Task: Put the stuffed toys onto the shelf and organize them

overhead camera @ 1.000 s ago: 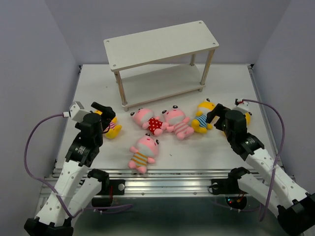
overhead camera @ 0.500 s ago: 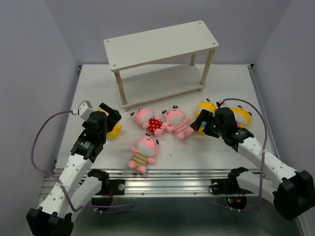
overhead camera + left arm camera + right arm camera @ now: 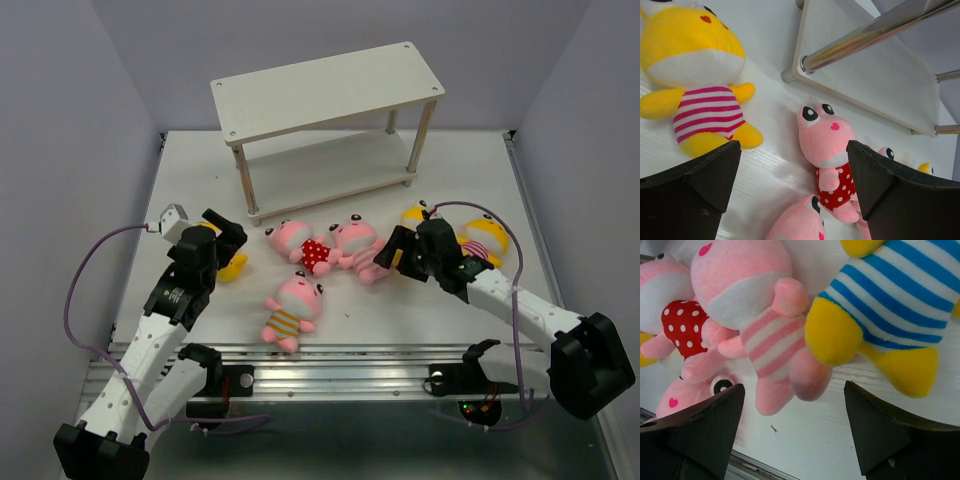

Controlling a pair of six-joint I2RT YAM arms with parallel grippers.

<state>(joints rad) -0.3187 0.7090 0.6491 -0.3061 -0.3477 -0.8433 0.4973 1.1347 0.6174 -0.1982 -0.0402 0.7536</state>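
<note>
Here, both pairs of jaws gape above pink and yellow, striped or spotted stuffed toys point(image 3: 290, 312).

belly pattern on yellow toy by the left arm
Yellow toy: pink and white stripes; left wrist view.

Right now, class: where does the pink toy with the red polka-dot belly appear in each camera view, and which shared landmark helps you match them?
Top external: polka-dot pink toy mid-table, in front of the shelf.
Left wrist: right of centre, face showing.
Right wrist: left edge, partly cut off.
Shared landmark: the lone pink toy nearest the arms; its head sits low in both wrist views.
</note>
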